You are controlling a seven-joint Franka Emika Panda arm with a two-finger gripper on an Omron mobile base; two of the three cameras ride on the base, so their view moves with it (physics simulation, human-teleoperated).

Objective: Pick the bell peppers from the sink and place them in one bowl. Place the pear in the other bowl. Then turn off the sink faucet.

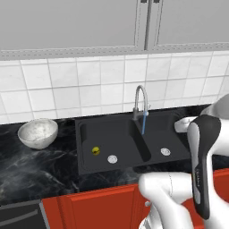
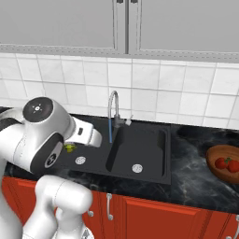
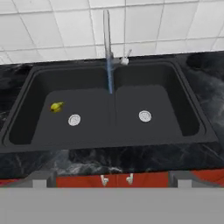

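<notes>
**Peppers bowled, pear still in the sink**

White bowl (image 1: 38, 133) waits empty on the left worktop; pear (image 1: 95, 150) lies in the sink's (image 1: 89, 167) left basin; faucet (image 1: 140, 103) runs; peppers (image 2: 226, 164) fill the wooden bowl (image 2: 223, 175). Tool released, empty.

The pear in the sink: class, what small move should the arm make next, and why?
Probably lower the open gripper toward the pear in the left basin of the sink: both bell peppers already lie in the wooden bowl, and the white bowl holds nothing.
</notes>
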